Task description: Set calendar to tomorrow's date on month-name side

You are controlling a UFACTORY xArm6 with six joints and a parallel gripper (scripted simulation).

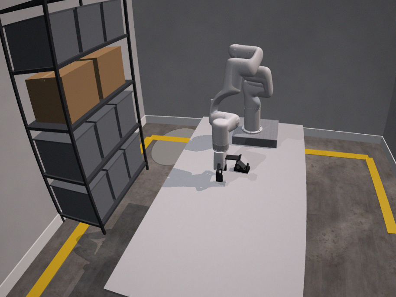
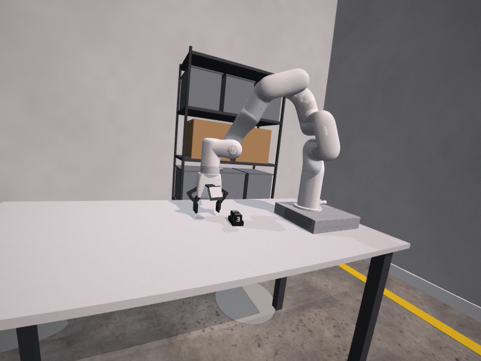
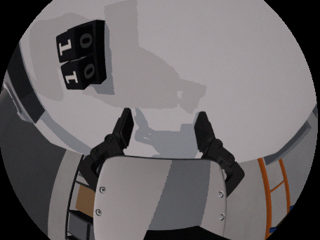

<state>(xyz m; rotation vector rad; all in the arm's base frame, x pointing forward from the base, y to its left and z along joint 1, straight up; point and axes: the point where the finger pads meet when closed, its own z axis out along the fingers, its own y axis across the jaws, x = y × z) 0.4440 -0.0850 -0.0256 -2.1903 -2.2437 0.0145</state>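
Note:
The black block calendar (image 2: 236,218) (image 3: 81,60) stands on the white table (image 1: 223,243) (image 2: 116,248), in front of the arm's base. In the wrist view its two cubes sit side by side, and each shows a 1 on one face and a 0 on the face beside it. In the exterior view an end face shows a 3. The side with the month's name is not visible, and the black tray can be made out under the cubes. My gripper (image 1: 226,167) (image 2: 207,209) (image 3: 164,117) is open and empty. It points down, low over bare table beside the calendar and apart from it.
The arm's grey base slab (image 1: 255,139) (image 2: 316,219) sits on the table just behind the calendar. A black shelf rack (image 1: 73,111) (image 2: 229,128) with boxes stands on the floor off the table's side.

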